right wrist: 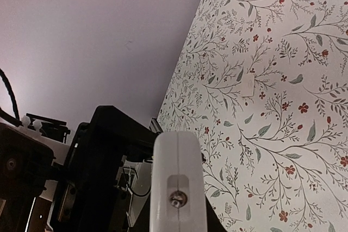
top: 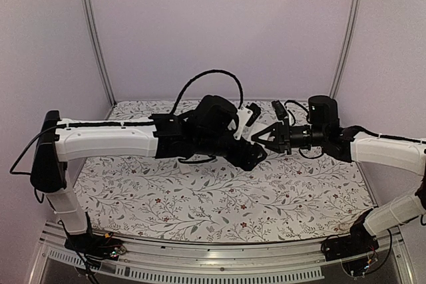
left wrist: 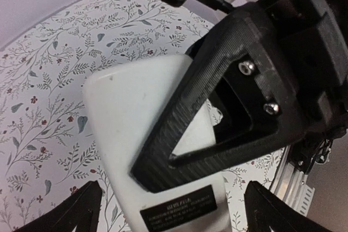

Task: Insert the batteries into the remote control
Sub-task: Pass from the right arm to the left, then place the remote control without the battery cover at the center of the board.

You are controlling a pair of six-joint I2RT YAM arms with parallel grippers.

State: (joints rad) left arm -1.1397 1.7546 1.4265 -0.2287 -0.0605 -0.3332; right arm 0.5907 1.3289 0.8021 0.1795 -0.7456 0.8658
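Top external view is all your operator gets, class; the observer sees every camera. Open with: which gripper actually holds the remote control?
Observer: The right gripper; the left wrist view shows its finger laid across the remote control's white labelled face.
Operator: And the left gripper?
Observer: Its fingers stand wide apart, not closed on it.
Operator: Anything lying on the table?
Observer: The right wrist view shows a small white rectangular piece lying flat on the tablecloth.
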